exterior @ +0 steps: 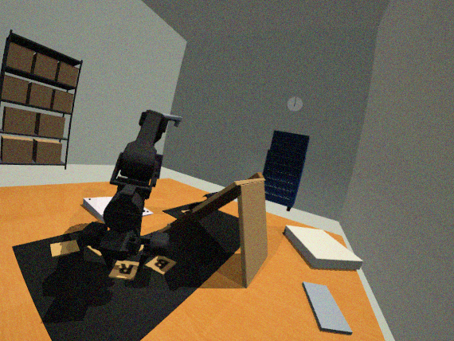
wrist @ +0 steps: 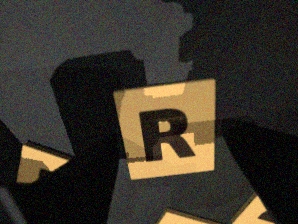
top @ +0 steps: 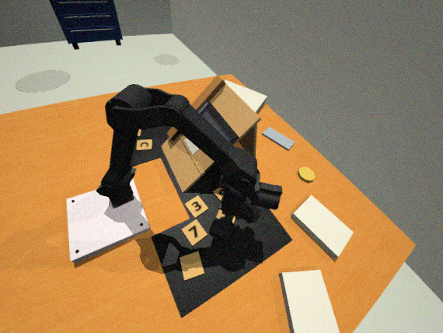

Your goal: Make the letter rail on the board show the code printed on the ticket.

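My gripper (top: 230, 217) (exterior: 124, 259) (wrist: 171, 142) is open, low over the R tile (exterior: 122, 271) (wrist: 165, 100), with a finger close to either side of it. The R tile lies on the black mat. The B tile (exterior: 160, 264) lies beside it. The 3 tile (top: 196, 206), 7 tile (top: 194, 232) and a blank tile (top: 192, 265) (exterior: 64, 248) lie nearby; the C tile (top: 144, 145) is farther back. The tilted wooden board (top: 238, 110) (exterior: 252, 231) has a dark rail (top: 218, 121), partly hidden by the arm. The ticket (top: 190, 146) shows only in part; its print is hidden.
The black mat (top: 183, 299) (exterior: 36, 279) runs under the tiles. White blocks (top: 324, 226) (top: 308, 299) (exterior: 322, 247), a blue-grey slab (top: 278, 138) (exterior: 326, 308) and a yellow disc (top: 306, 173) lie toward the counter's edge. The arm stands on a white plate (top: 87, 229).
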{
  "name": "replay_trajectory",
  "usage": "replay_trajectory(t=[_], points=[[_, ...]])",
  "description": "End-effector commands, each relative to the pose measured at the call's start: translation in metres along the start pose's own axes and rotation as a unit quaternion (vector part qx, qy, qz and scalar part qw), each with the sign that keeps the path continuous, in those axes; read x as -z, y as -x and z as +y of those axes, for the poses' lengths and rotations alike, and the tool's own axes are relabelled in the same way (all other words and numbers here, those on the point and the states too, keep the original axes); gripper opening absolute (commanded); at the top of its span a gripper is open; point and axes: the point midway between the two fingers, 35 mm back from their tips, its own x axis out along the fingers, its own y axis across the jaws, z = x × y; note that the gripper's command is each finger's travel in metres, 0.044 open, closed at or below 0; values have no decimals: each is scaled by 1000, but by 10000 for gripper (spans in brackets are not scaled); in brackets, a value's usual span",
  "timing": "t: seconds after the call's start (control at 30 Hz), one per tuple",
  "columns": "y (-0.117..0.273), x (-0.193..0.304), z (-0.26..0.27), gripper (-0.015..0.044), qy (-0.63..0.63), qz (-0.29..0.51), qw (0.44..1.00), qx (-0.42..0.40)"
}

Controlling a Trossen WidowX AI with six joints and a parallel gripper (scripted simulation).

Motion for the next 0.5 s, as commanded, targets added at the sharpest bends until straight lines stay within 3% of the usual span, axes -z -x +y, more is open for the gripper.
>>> replay_trajectory(t=[0.0, 0.3, 0.47], points=[[0, 0, 1, 287, -2, 0, 1000, -3], [0, 0, 0, 227, -2, 0, 1000, -3], [4, 0, -1, 95, -2, 0, 1000, -3]])
